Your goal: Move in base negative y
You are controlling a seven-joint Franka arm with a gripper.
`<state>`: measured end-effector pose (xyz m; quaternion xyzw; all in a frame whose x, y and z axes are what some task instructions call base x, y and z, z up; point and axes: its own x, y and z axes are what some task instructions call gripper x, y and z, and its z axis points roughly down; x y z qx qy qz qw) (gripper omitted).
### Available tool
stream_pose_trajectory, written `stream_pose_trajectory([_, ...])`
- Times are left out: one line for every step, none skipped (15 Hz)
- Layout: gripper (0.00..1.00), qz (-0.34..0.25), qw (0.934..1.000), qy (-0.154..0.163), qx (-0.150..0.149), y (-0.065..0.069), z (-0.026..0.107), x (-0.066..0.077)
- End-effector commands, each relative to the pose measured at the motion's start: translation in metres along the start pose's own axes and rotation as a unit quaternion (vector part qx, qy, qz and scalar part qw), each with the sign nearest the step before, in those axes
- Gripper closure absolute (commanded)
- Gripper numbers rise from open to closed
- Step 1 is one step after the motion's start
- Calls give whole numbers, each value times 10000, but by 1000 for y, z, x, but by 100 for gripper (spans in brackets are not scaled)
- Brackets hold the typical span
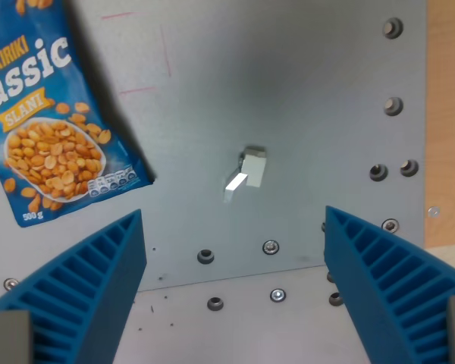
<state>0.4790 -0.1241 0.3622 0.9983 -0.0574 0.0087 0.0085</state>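
Note:
My gripper [233, 227] is open and holds nothing. Its two blue ribbed fingers show at the bottom left [83, 292] and bottom right [387, 284] of the wrist view. It hangs above a grey metal plate [288, 83]. A small grey block with a white face [246, 174] sits on the plate, just beyond the gap between the fingers. A blue bag of peanuts [49, 114] lies flat on the plate at the wrist view's upper left.
Several bolts and holes dot the plate along its right side [393, 106] and lower edge [270, 246]. A wooden surface [449, 114] borders the plate on the wrist view's right. Faint red marker lines [148, 53] are drawn on the plate near the top.

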Motion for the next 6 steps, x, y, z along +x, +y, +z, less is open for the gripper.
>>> stream_pose_trajectory([0, -74, 9999, -96, 52, 15, -3, 10])
stream_pose_trajectory([0, -74, 9999, -96, 52, 20, -3, 12])
stream_pose_trajectory([0, -74, 9999, -96, 52, 25, -3, 13])
stream_pose_trajectory([0, -74, 9999, -96, 52, 30, -3, 14])
stream_pose_trajectory([0, -74, 9999, -96, 52, 35, -2, 15])
stream_pose_trajectory([0, -74, 9999, -96, 52, 40, -2, 16])
